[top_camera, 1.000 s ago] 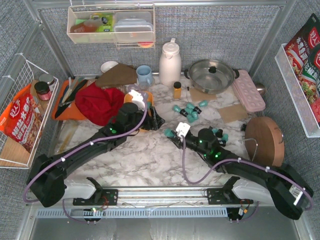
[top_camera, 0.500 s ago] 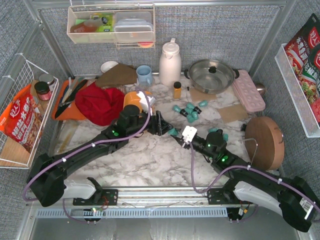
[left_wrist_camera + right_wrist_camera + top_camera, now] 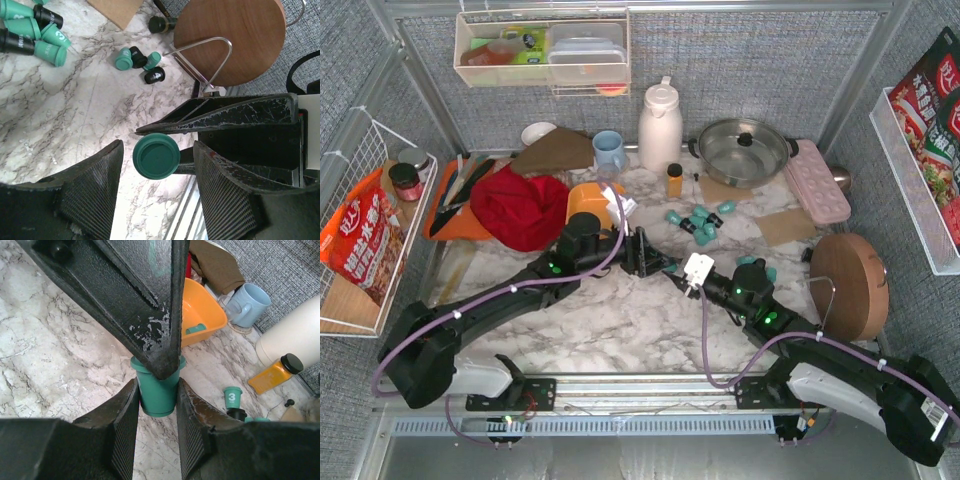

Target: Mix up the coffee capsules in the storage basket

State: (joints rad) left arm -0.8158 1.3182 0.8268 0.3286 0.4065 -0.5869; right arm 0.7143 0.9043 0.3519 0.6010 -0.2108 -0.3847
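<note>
Coffee capsules mostly not in the storage basket (image 3: 197, 300) yet. It sits left of centre on the marble table (image 3: 620, 320), just beside the red cloth (image 3: 520, 205). Only 1 teal pod (image 3: 196, 329) shows inside; the rest of its interior is hidden in these views.

Looks like a mid-air handover between the 2 arms, near the basket on its right:
- right gripper (image 3: 157, 386): clamped tight on 1 teal capsule (image 3: 156, 156), pinching its body
- left gripper (image 3: 158, 150): roughly half open, fingers straddling that same capsule with a gap on each side. No contact that I can see, holds nothing

Counts, from the left wrist view:
- bigger cluster (image 3: 22, 27): at least 6, 2 of them black, rest teal; frame edge cuts it off
- smaller cluster (image 3: 136, 56), near the round wooden board (image 3: 230, 40): 4, so 2 teal + 2 black
- 1 in the claw, 1 in the basket
- total seen: at least 12, with 10+ loose on the table, well apart from the basket
- 1 basket

Judgement: early stage. To do: complete this pass, drop the pod in, bring over both clusters, then stir teal and black together.
</note>
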